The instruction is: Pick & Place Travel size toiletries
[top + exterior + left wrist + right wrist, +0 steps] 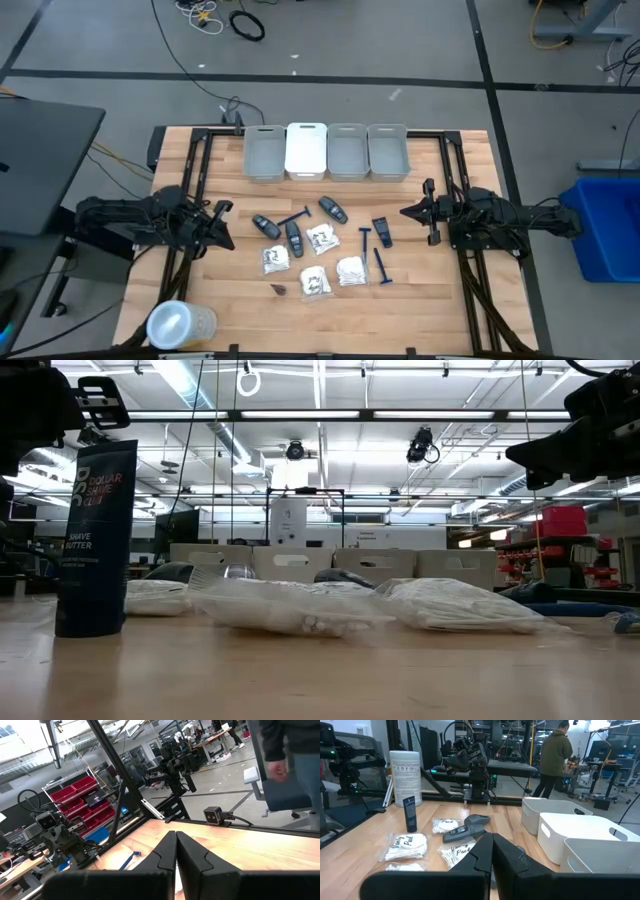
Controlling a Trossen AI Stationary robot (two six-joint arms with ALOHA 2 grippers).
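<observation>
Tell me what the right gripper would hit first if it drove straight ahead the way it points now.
Probably nothing on the table. The right gripper, shut, points level across the table toward the left gripper, above the toiletries. Its wrist view shows the dark oval cases ahead but lower. The left arm looks first in line, though height is unclear.
</observation>
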